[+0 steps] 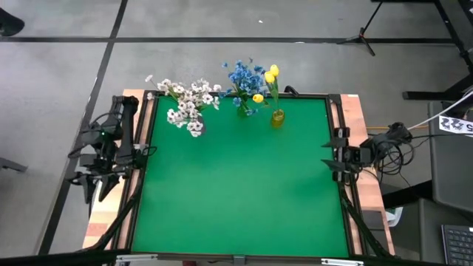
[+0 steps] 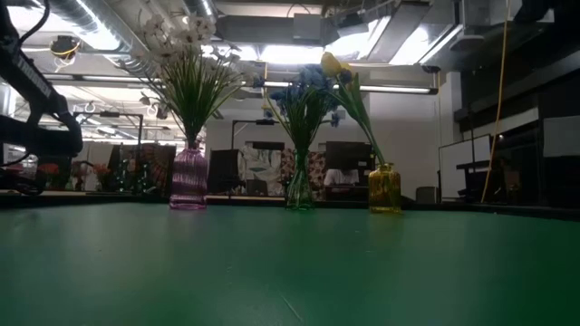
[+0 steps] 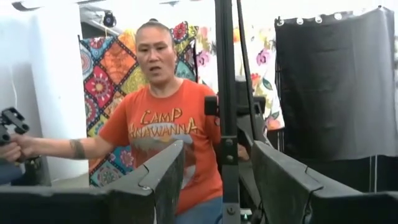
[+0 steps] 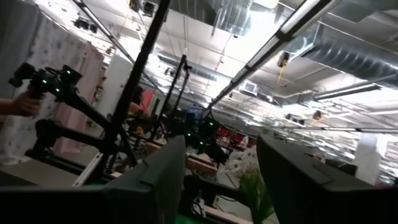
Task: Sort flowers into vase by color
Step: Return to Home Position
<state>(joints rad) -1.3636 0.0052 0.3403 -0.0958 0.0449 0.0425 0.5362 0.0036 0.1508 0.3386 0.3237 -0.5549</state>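
Three vases stand on their bases in a row near the table's far edge. White sprays (image 1: 186, 103) fill the pink-purple vase (image 2: 188, 178). Blue blooms (image 1: 241, 77) sit in the clear green vase (image 2: 300, 190). Yellow buds (image 1: 267, 81) stand in the yellow vase (image 2: 384, 187). My left gripper (image 3: 217, 155) is open, with its arm (image 1: 111, 148) folded at the table's left edge, far from the vases. My right gripper (image 4: 221, 146) is open at the table's right edge (image 1: 330, 164), and holds nothing.
The green mat (image 1: 236, 185) stretches bare from the vases to the near edge. A black frame (image 1: 148, 125) borders the mat. Cables (image 1: 384, 148) lie beyond the right edge. A person in an orange shirt (image 3: 165, 124) stands in the room beyond the left arm.
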